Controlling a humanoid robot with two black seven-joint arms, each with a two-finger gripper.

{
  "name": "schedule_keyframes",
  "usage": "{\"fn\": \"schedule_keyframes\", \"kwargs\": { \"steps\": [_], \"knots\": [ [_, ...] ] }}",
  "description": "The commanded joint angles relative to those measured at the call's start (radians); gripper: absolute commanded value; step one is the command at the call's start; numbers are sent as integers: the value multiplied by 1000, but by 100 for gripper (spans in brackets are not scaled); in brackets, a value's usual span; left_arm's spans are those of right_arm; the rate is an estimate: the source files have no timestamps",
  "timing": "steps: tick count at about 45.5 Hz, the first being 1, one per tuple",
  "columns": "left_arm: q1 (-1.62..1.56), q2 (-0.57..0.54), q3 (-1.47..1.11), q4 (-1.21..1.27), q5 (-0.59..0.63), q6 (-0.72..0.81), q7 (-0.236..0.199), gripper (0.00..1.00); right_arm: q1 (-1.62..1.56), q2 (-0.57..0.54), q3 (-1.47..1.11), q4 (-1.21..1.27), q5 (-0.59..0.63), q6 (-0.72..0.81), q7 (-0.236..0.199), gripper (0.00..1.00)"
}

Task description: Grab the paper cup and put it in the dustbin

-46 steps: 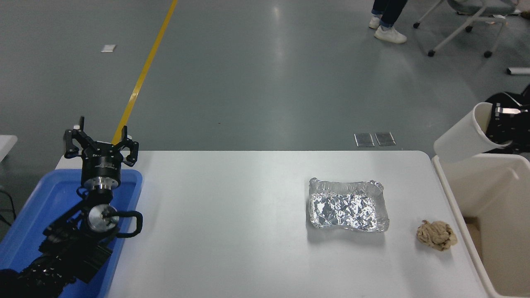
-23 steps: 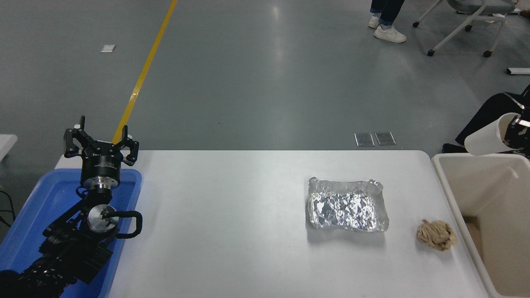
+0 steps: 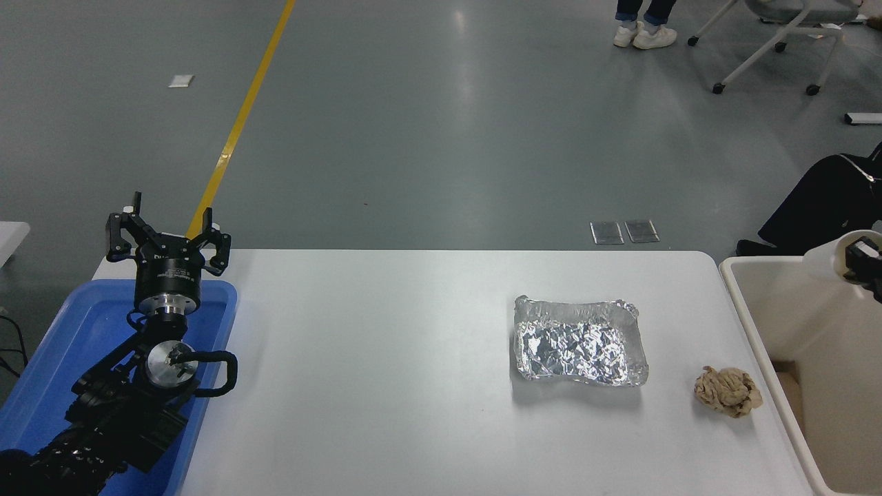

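Note:
The white paper cup (image 3: 827,258) lies tilted at the right edge, low over the far end of the cream dustbin (image 3: 756,341), its mouth towards the right. My right gripper (image 3: 865,265) shows only as a black piece at the cup's mouth, shut on the cup's rim; the rest of the arm is out of view. My left gripper (image 3: 169,222) is parked open and empty over the far end of the blue tray at the lower left.
A crinkled silver foil tray (image 3: 579,341) and a crumpled brown paper wad (image 3: 727,391) lie on the white table (image 3: 379,379) left of the dustbin. A blue tray (image 3: 62,344) sits under the left arm. A person's feet (image 3: 648,34) and a chair (image 3: 778,41) are far behind.
My right gripper has carried the paper cup down and to the right, from above the dustbin's far corner to low over its opening. The left arm has not moved.

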Motion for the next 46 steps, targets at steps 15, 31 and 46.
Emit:
{"fn": "schedule_keyframes", "kwargs": {
  "steps": [15,31,46],
  "knots": [
    [0,0,0,0,0,0,0,99,-154,130,39,-50,26,-344,-6,0],
    [0,0,0,0,0,0,0,99,-152,129,39,-44,34,-364,-6,100],
    [0,0,0,0,0,0,0,99,-145,129,36,-47,34,-347,2,100]
  ]
}}
